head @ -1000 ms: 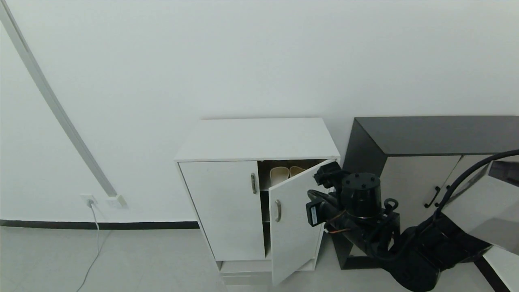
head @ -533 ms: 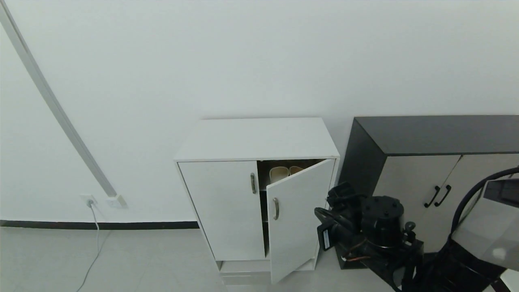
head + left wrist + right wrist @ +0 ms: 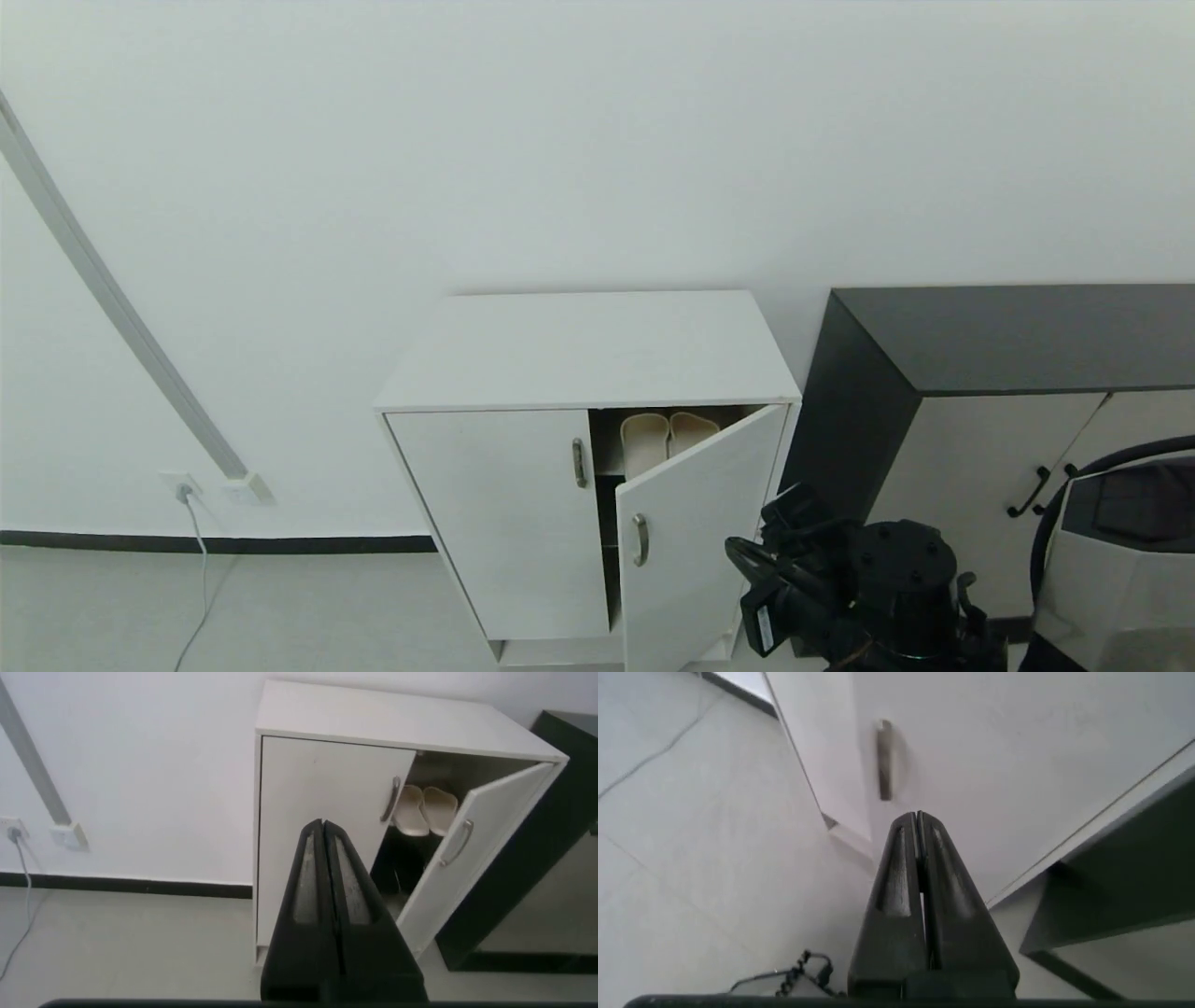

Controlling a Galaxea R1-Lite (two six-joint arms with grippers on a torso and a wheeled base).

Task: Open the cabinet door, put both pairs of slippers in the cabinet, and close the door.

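Okay, white cabinet [image 3: 588,350] is standing against the wall [image 3: 560,140], left door [image 3: 499,518] sitting closed, right door [image 3: 691,532] hanging partly open. Beige slippers [image 3: 667,439] are lying side by side on the top shelf inside. Something dark is sitting on the shelf below them, cannot tell what. Right gripper [image 3: 918,819] is hovering near the right door's outer face and its bar handle [image 3: 885,761], jaws pressed together, holding nothing. Left gripper [image 3: 322,826] is hanging well back from the cabinet, jaws likewise pressed together, empty. Door is looking like a stiff, light hinged panel, probably swinging freely. Best pushing flat on the face near the free edge, or hooking the handle. Floor [image 3: 233,616] is looking like smooth grey tile. Dark sideboard [image 3: 1008,336] is standing just beside the cabinet, and an outlet with cord [image 3: 180,487] is sitting low on the wall.
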